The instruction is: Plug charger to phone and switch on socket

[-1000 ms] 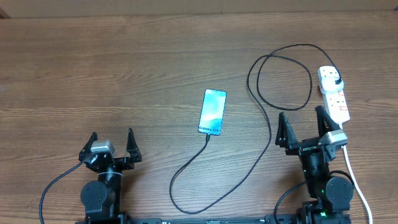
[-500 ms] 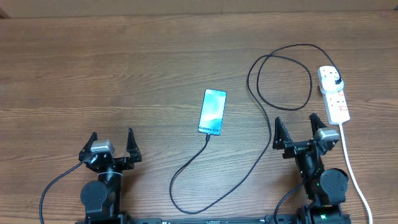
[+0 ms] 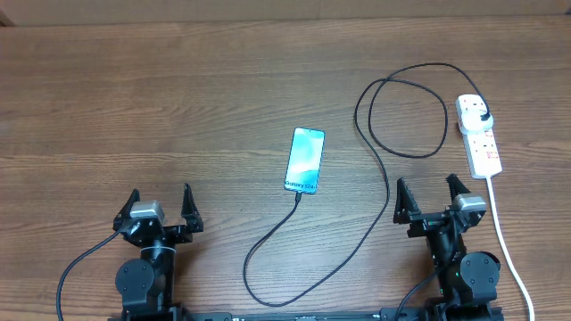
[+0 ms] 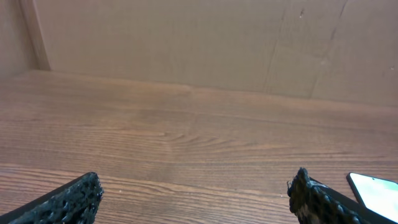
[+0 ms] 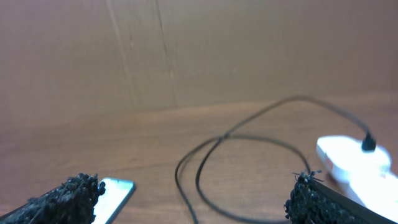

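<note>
left gripper (image 3: 159, 207): jaws apart, empty | right gripper (image 3: 431, 196): jaws apart, empty

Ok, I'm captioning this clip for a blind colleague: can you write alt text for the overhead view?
A phone lies screen-up on a wooden table, with a thin black charger cable running from its near end in loops to a white power strip at the right. The left gripper and right gripper rest open and empty at the near edge.
</note>
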Controlling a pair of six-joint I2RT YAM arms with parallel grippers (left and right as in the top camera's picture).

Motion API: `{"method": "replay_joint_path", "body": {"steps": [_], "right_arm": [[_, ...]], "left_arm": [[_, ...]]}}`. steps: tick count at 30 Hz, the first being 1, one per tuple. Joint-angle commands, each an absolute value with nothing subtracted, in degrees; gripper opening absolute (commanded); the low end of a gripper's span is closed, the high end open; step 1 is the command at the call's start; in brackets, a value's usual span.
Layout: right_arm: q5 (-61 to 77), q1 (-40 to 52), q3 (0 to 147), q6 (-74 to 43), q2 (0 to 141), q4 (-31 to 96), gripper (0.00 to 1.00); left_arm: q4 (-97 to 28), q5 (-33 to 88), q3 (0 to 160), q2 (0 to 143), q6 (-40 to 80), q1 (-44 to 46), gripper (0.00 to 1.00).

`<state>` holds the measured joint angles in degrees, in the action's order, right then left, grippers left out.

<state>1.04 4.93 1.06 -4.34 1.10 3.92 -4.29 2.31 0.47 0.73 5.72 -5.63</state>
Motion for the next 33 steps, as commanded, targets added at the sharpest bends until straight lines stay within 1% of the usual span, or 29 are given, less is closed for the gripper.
{"method": "replay_joint_path", "body": {"steps": [1, 21, 29, 33], "right_arm": [[0.1, 5.2, 0.4, -2.6, 0.1, 4.9, 1.0], [0.3, 5.3, 0.4, -2.9, 0.1, 4.9, 1.0], [4.8, 5.3, 0.4, 3.2, 0.1, 4.6, 1.0], [5.1, 5.3, 0.4, 3.5, 0.1, 4.6, 1.0]], "left_arm": [[-4.4, 2.3, 0.3, 0.2, 4.9, -5.5, 0.99], [-4.4, 2.3, 0.3, 0.2, 4.9, -5.5, 1.0], [-4.4, 2.3, 0.3, 0.2, 4.9, -5.5, 1.0], [-4.4, 2.3, 0.3, 0.2, 4.9, -5.5, 0.99]]}}
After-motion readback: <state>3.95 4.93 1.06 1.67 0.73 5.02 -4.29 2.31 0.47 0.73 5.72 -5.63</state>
